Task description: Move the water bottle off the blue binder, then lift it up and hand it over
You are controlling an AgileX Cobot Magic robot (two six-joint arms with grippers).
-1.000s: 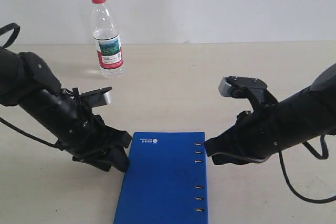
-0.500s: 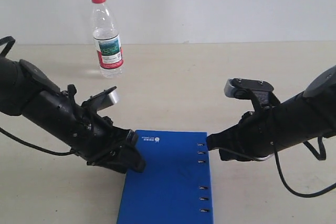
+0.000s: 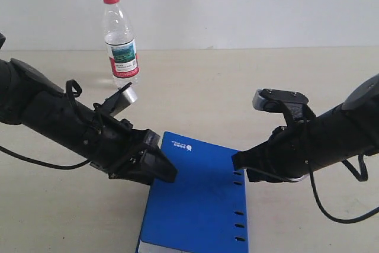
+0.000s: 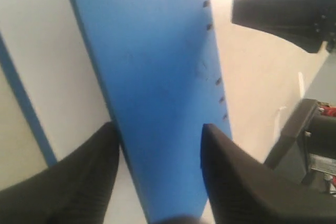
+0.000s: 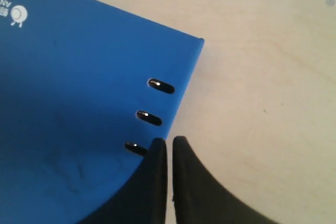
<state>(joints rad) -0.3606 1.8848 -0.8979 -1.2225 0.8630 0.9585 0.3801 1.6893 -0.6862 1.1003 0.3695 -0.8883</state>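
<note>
The water bottle (image 3: 121,45) stands upright on the table at the back left, off the blue binder (image 3: 198,199) and far from both grippers. The binder lies at the front middle with its left cover edge raised and white pages showing beneath it. My left gripper (image 3: 163,170) is open, its fingers astride that raised cover (image 4: 157,51), one over the pages and one over the cover's top. My right gripper (image 3: 238,163) is shut with nothing held, and its tips (image 5: 169,141) rest at the binder's (image 5: 79,103) ring-slot edge.
A pale wall stands behind the beige table (image 3: 237,81). Black cables trail from both arms, one at the right (image 3: 340,205). The right arm's dark body (image 4: 286,9) shows across the binder in the left wrist view.
My left gripper has pushed rightward under the binder's left edge, lifting the cover and nudging the binder to the right. The right gripper moved slightly, then held still. The bottle has not moved.
</note>
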